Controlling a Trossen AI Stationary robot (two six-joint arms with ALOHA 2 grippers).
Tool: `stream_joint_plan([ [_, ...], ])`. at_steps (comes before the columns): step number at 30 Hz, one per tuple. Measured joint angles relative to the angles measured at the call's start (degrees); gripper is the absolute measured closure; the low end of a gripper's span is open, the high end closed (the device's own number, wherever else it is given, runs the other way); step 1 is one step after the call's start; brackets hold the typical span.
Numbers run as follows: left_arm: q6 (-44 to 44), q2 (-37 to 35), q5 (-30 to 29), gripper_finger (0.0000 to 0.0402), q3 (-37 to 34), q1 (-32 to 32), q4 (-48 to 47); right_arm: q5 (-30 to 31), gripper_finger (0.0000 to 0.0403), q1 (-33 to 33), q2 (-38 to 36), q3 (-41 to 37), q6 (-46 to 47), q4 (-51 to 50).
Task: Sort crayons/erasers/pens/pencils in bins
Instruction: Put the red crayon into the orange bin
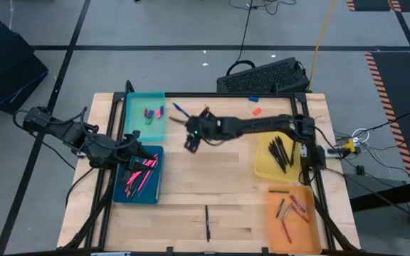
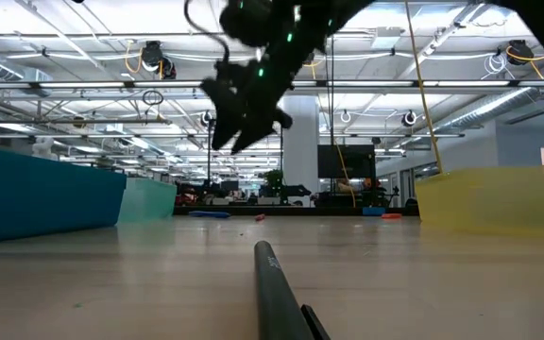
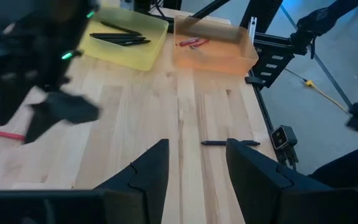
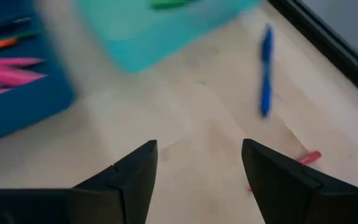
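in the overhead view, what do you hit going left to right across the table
left hand over the dark blue bin → teal bin → right hand → black pen → yellow bin → orange bin

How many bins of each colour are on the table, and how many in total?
Teal bin: 1
Dark blue bin: 1
Yellow bin: 1
Orange bin: 1
Total: 4
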Motion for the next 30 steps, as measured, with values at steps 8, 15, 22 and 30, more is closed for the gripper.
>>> stream_joint_plan([
  [8, 0.0, 0.0, 0.0, 0.024, 0.0, -0.01, 0.04, 3.06, 0.0179, -7.9, 5.64, 0.0, 14.12, -3.23],
  [15, 0.0, -0.02, 0.0, 0.024, 0.0, 0.0, 0.07, 3.7, 0.0208, -11.57, 10.54, -0.02, 27.17, -4.53],
  [22, 0.0, -0.02, 0.0, 0.024, 0.0, -0.01, 0.04, 5.73, 0.0241, -11.4, 10.57, 0.1, 27.97, -5.91],
  [30, 0.0, -0.01, 0.0, 0.024, 0.0, 0.01, 0.03, 6.34, 0.0288, -9.74, 10.58, 0.09, 33.75, -14.54],
])
